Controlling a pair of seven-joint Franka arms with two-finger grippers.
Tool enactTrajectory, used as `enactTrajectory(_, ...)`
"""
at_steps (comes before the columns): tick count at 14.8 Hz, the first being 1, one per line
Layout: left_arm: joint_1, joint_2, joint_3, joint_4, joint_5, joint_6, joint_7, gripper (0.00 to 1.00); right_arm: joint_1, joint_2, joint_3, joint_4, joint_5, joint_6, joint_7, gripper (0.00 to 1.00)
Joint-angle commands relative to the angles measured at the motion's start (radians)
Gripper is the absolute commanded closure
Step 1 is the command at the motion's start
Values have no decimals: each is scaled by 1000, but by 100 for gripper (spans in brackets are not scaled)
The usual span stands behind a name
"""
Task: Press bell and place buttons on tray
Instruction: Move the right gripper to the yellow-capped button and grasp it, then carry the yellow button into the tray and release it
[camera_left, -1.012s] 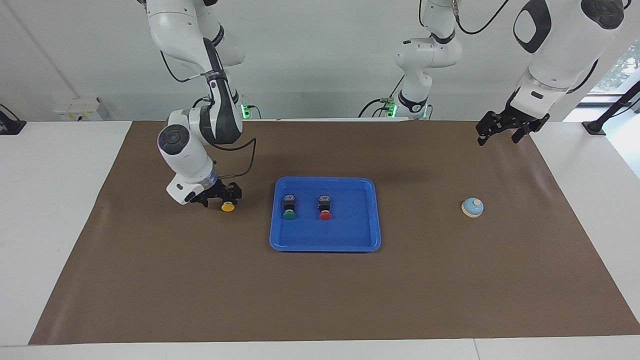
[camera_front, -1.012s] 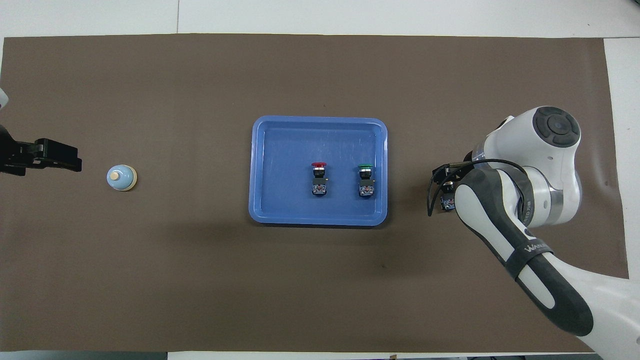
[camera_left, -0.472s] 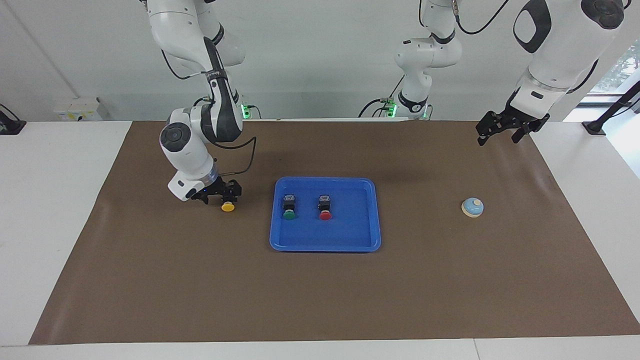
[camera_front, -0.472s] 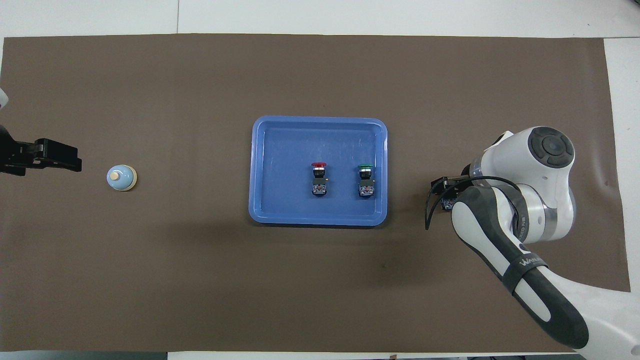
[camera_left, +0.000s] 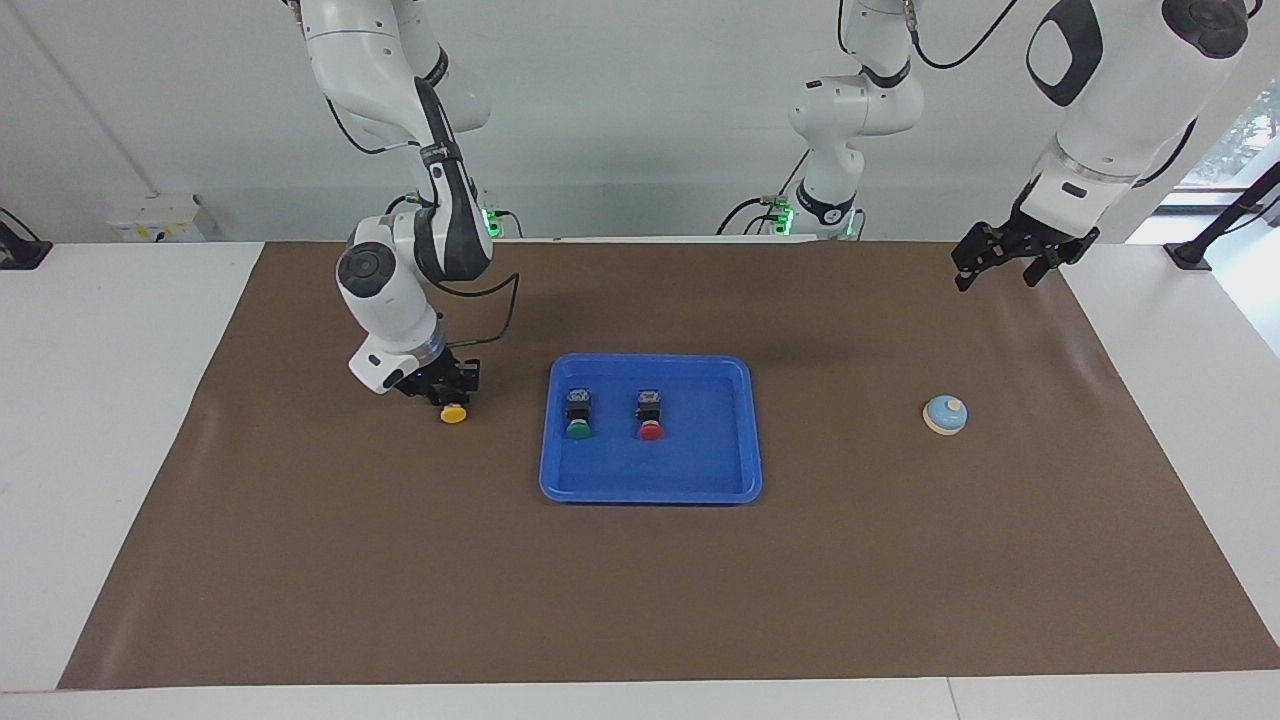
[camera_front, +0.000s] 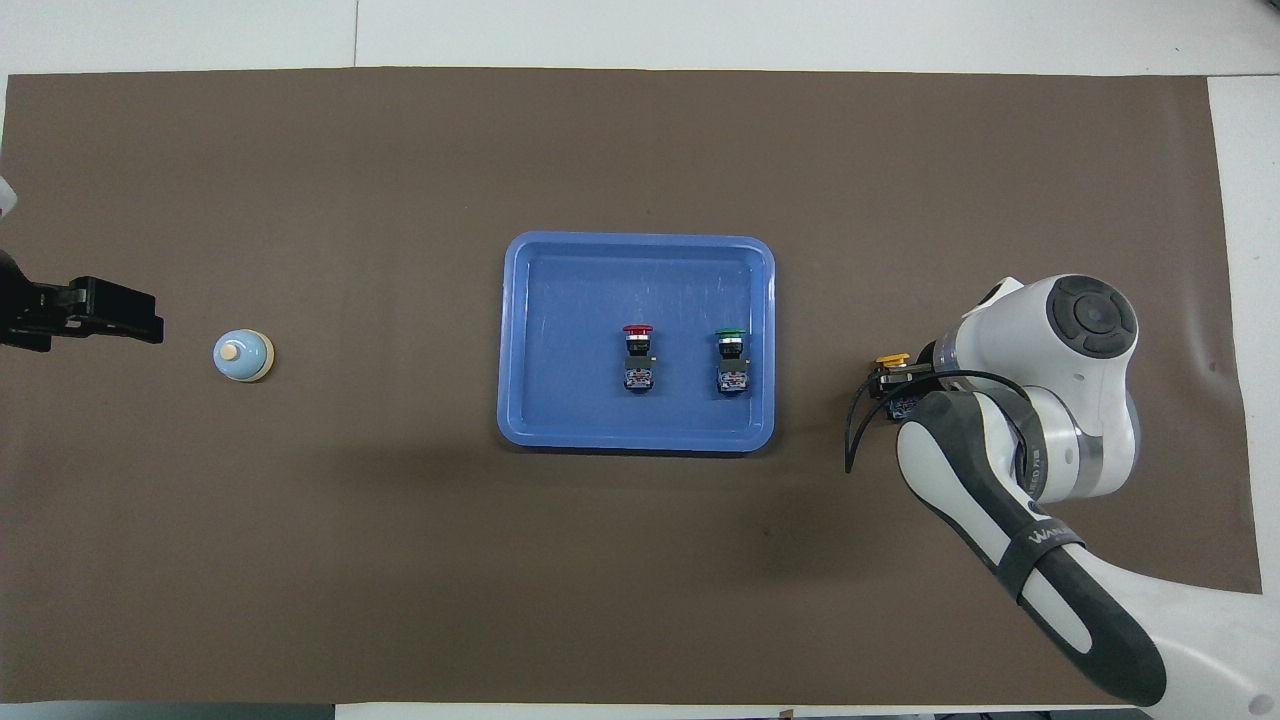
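Yellow button (camera_left: 454, 413) sits left of centre in the facing view, clamped by the right end effector (camera_left: 446, 388) beside the blue tray (camera_left: 745, 440), which holds the green button (camera_left: 578, 428) and red button (camera_left: 650, 429). The carry could clip the tray rim. The left end effector (camera_left: 1008, 262) waits open, upper right, above the bell (camera_left: 945, 414).

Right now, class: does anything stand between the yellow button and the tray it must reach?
Nothing visible does. The yellow button, gripped by the right gripper, has bare mat between it and the tray. The green button sits inside the tray's near edge.
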Motion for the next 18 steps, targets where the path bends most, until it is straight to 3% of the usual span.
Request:
enactTrajectory(1, 0, -7, 3, -8, -8, 7, -3, 0, 0, -24, 18, 19, 10, 5, 16, 100)
enactTrajectory(4, 0, -5, 3, -8, -8, 7, -3, 0, 92, -4, 19, 152, 10, -66, 74, 100)
enactTrajectory(7, 0, -7, 3, -8, -8, 7, -3, 0, 221, 67, 19, 334, 13, -123, 195, 100)
enactTrajectory(9, 0, -5, 3, -8, -8, 7, -3, 0, 324, 148, 19, 472, 8, -173, 348, 100)
enactTrajectory(12, 0, -7, 3, -8, -8, 7, -3, 0, 457, 327, 13, 759, -6, -305, 551, 100)
enactTrajectory(15, 0, -7, 3, -8, -8, 7, -3, 0, 526, 425, 10, 850, -9, -270, 654, 100)
enactTrajectory(18, 0, -7, 3, -8, -8, 7, -3, 0, 537, 458, 13, 853, -7, -218, 679, 100)
